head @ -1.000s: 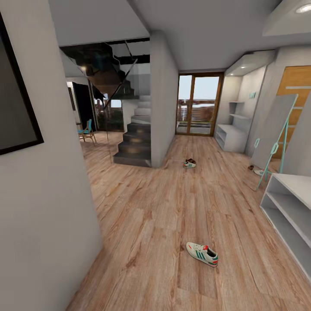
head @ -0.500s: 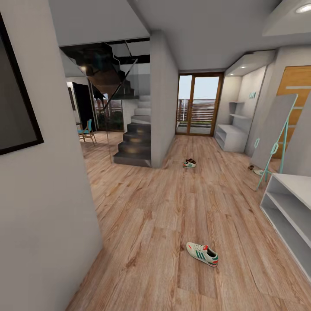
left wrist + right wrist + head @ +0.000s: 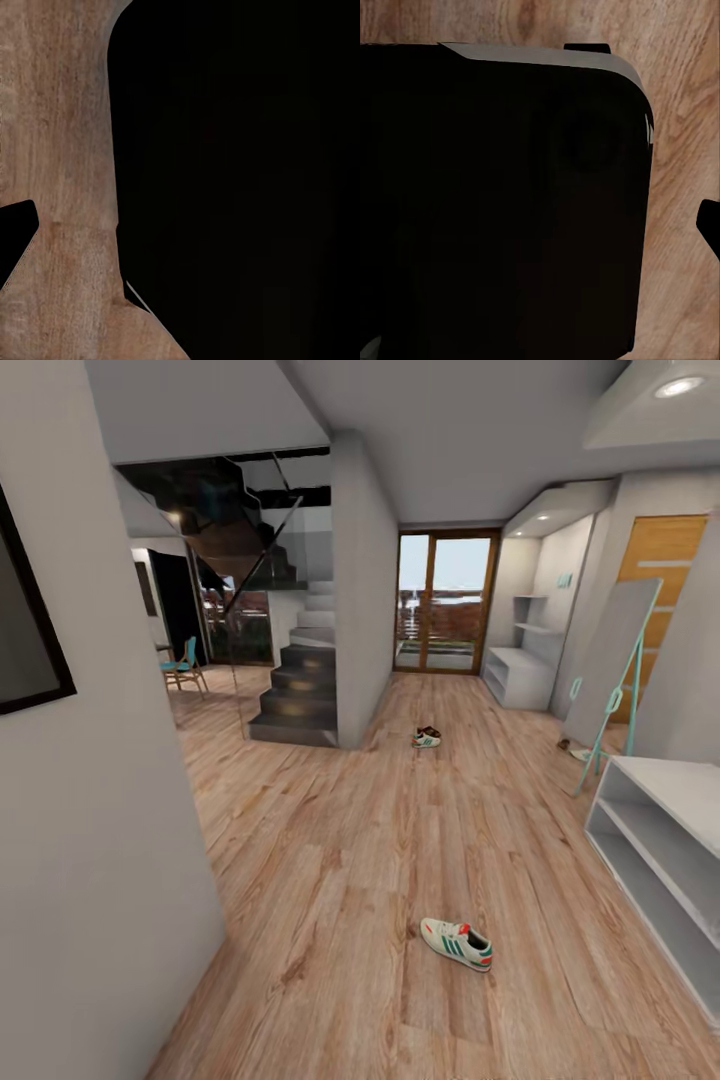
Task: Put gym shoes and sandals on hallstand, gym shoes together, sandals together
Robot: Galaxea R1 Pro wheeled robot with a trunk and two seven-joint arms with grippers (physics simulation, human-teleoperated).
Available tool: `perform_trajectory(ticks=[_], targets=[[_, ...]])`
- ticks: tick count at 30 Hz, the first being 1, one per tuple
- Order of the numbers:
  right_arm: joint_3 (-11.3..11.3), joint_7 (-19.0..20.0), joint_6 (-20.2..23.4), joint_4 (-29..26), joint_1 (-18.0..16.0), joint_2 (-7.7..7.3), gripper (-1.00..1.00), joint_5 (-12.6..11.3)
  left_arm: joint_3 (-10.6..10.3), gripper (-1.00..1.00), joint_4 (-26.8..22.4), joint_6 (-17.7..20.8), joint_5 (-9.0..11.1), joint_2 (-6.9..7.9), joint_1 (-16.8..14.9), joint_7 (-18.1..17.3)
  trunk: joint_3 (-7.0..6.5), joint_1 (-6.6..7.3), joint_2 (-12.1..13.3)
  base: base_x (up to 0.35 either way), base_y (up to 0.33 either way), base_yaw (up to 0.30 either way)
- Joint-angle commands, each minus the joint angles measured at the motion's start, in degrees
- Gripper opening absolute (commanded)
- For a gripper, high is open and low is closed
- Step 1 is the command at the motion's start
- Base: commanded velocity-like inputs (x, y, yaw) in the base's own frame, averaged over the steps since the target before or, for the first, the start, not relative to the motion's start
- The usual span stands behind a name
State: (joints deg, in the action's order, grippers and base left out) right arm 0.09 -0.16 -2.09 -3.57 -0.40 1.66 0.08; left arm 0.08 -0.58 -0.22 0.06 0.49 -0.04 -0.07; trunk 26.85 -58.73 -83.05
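Light brown wood-plank floor [image 3: 330, 860] with visible grain runs the length of the corridor in the head view, and it also shows at the edges of both wrist views [image 3: 60, 150] [image 3: 682, 150]. In each wrist view a large black body covers most of the picture (only small dark tips stand at the edges), so how far the fingers of either gripper stand apart cannot be told, nor whether they hold or touch anything.

A cream-white lace-up gym shoe with teal-green side stripes and a red-orange tongue [image 3: 456, 944] lies alone on the planks in the near part of the corridor, on its sole. Much farther down, near the corner of the grey wall beside the dark staircase [image 3: 295, 695], a second striped gym shoe [image 3: 425, 740] lies with a small brown sandal [image 3: 431, 731] touching or just behind it; at that size I cannot tell which.

The pale grey low hallstand with stepped wall shelves above it [image 3: 520, 675] stands at the far right, beside the wood-framed glass door [image 3: 445, 605]. A grey panel on a teal stand [image 3: 610, 670] leans at the right wall, with something small and pale at its foot, too small to name. A plain whitish open-shelf unit [image 3: 660, 840] stands nearer on the right.
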Motion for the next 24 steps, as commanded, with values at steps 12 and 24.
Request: perform_trajectory(ticks=[12, 24], targets=[[-0.1, 0.0, -0.2, 0.0, 0.0, 0.01, 1.0, 0.0, 0.0, 1.0, -0.1, -0.1, -0.1, 0.04, 0.0, 0.0, -0.27, 0.0, 0.0, 0.0, -0.028, -0.258], [0.0, -0.2, -0.1, -7.3, 0.0, -0.83, 1.0, 0.2, -0.2, 1.0, -3.5, 0.0, -0.2, 0.2, -0.6, 0.1, -0.5, 0.0, 0.0, 0.037, -0.169, -0.158]])
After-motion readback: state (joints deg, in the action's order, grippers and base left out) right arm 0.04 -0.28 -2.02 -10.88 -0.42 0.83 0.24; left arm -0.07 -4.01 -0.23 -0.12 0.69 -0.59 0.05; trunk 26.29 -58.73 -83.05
